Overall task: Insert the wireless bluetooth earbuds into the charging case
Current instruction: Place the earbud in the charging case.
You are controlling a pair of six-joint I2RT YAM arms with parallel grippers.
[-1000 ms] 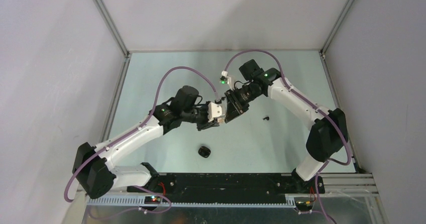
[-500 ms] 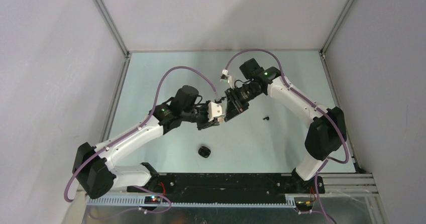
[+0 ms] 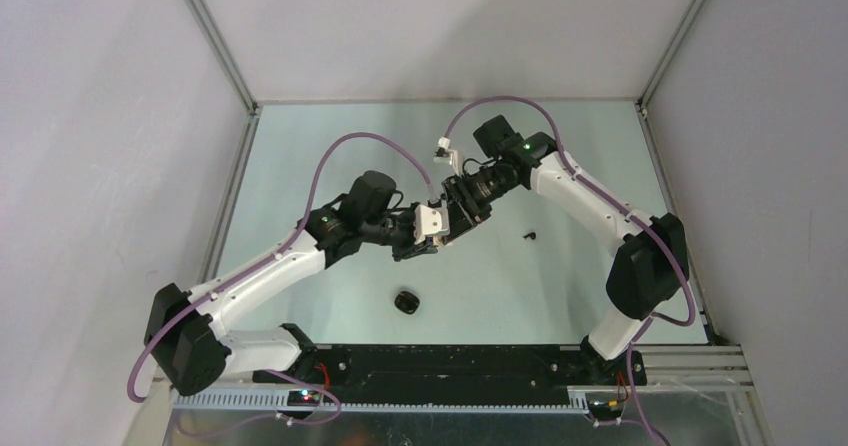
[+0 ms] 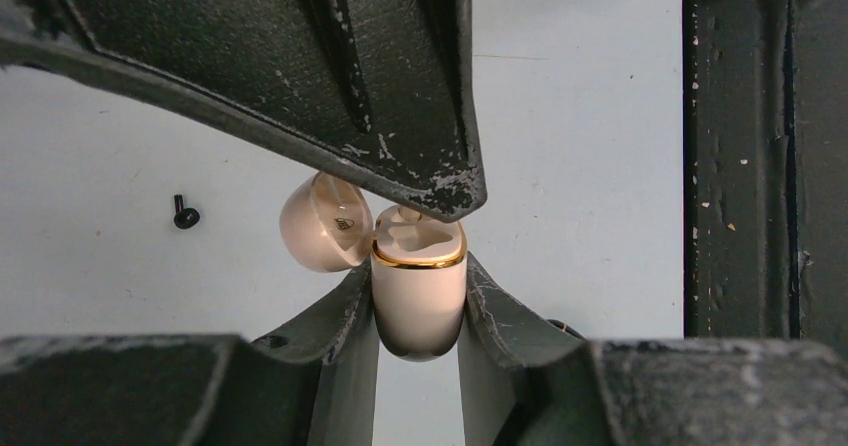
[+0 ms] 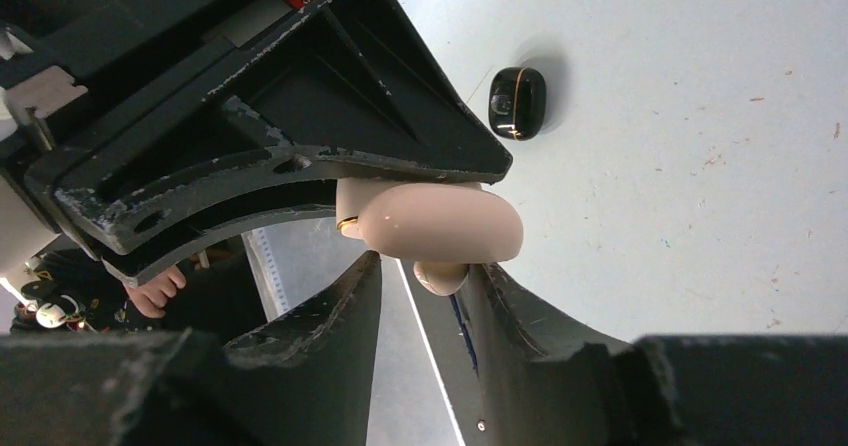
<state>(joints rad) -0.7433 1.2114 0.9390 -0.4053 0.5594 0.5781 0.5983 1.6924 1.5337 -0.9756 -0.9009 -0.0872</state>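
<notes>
l gripper (image 4: 417, 278): clamped tight on cream case (image 4: 420, 311), scuffed black fingers on both sides of its body.
cream case: smooth, pebble-shaped, upright, gold rim band. rounded lid (image 4: 322, 224) flipped open to one side. held above table (image 4: 580, 116).
r gripper (image 5: 428, 266): fingers parted, small rounded cream bit in the gap w/ space beside it, not pinched. can't tell if earbud or lid.
black earbud (image 4: 183, 212): tiny, stemmed, lying on matte pale table, well apart from cream case.
black case (image 5: 517, 102): glossy oval, thin gold line, lying on table.
</notes>
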